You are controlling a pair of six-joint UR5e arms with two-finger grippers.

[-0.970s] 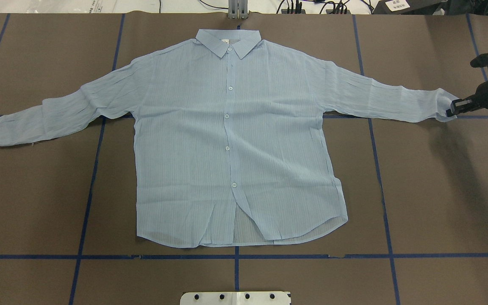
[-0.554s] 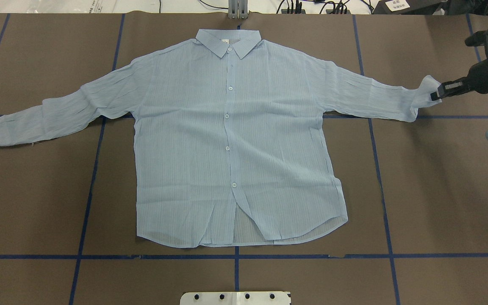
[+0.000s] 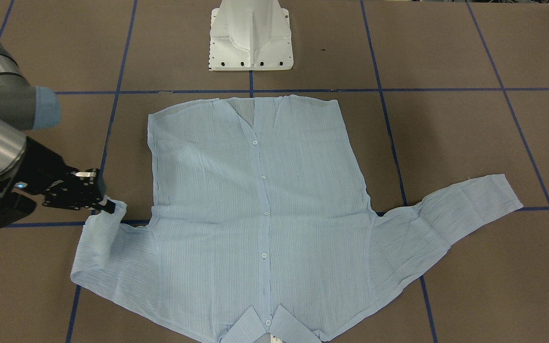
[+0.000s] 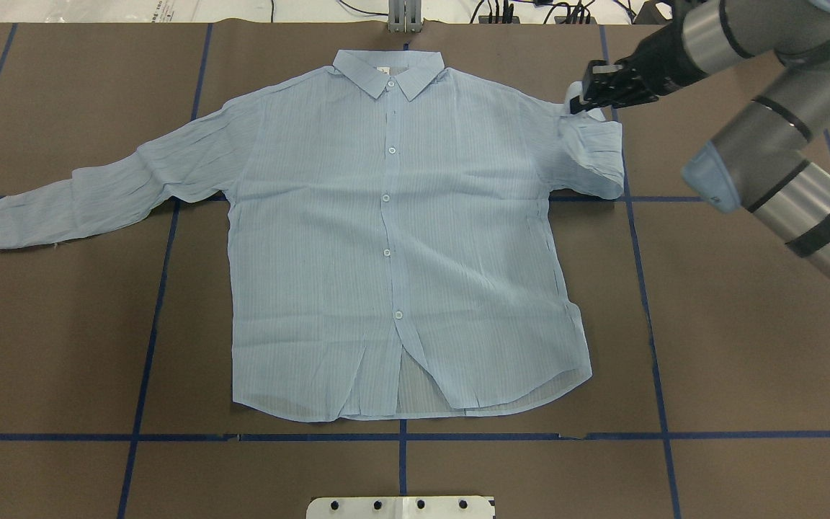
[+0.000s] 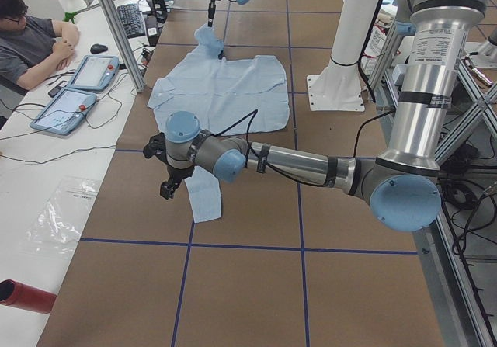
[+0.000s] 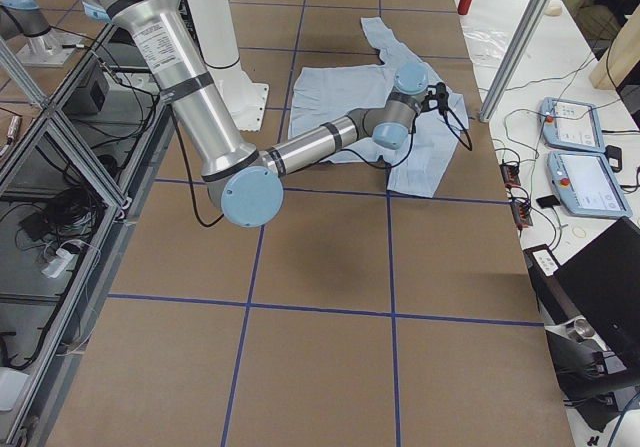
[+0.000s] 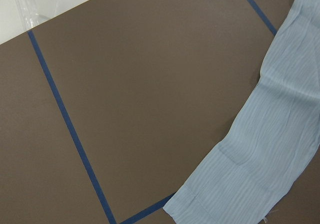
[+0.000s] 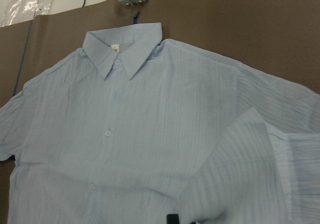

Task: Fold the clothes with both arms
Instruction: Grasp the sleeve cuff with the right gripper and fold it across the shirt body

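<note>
You see the left gripper (image 5: 165, 188) clearly only from the side, above the outstretched sleeve end, but its jaws are wide open. Right gripper (image 4: 577, 104) jaws are pinched narrow on the other cuff (image 3: 116, 212), doubled back by the shoulder. The striped button-up shirt (image 4: 386, 252) lies flat on the tabletop (image 4: 746, 346).

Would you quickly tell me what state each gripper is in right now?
Left gripper: open, holding nothing.
Right gripper: closed on the shirt sleeve cuff.
</note>
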